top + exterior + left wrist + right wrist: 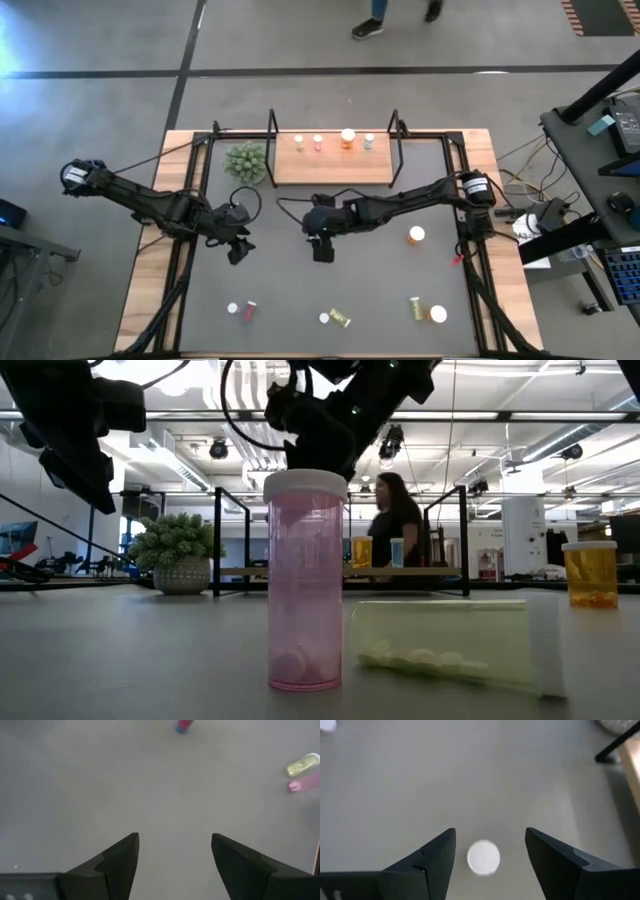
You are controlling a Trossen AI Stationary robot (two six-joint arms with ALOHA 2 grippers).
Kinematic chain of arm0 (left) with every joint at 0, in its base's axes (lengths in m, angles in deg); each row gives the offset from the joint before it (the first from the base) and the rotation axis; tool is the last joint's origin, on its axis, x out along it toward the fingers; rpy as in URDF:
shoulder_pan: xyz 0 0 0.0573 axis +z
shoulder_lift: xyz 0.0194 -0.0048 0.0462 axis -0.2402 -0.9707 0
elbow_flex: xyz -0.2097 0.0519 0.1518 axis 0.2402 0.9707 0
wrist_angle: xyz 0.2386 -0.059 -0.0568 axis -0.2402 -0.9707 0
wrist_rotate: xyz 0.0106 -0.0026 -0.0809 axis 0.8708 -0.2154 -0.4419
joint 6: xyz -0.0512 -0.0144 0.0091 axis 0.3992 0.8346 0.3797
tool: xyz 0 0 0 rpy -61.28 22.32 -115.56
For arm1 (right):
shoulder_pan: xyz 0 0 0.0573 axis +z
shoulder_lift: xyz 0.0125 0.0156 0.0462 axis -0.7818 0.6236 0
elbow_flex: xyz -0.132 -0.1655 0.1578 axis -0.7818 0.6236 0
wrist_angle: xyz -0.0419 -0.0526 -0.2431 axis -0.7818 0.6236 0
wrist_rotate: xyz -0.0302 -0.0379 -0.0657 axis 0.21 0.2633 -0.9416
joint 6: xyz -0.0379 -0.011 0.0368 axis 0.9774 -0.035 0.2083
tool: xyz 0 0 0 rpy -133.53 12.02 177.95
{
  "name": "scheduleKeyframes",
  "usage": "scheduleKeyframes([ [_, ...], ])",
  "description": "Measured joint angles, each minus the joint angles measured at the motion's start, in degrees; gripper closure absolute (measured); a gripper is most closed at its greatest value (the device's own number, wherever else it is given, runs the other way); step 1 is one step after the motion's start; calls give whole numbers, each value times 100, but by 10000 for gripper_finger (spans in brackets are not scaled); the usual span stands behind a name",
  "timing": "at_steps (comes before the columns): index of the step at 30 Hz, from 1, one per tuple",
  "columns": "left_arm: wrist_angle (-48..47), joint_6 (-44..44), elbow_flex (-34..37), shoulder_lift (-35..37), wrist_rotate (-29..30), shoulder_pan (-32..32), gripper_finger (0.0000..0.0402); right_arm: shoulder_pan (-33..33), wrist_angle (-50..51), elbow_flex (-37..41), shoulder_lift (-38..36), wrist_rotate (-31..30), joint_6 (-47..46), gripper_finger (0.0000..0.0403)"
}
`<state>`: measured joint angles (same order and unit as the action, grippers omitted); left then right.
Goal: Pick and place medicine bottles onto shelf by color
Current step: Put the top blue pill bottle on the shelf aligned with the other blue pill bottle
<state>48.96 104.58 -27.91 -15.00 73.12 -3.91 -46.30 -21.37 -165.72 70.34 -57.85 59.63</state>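
With my right pincer [490, 857] hanging open over a white-capped bottle [483, 857], the left pincer [175, 865] idles open nearby.

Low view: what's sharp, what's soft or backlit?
Low view: pink bottle upright and crisp, lying yellow-green bottle slightly soft, arms black silhouettes against bright ceiling lights. Right wrist view: white cap between the open fingers is blurred.
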Motion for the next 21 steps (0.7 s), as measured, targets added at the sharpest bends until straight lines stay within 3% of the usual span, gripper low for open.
scheduleKeyframes([
  [21,3,-8,0,-11,118,4,169,11,-560,515,0,4,-425,179],
])
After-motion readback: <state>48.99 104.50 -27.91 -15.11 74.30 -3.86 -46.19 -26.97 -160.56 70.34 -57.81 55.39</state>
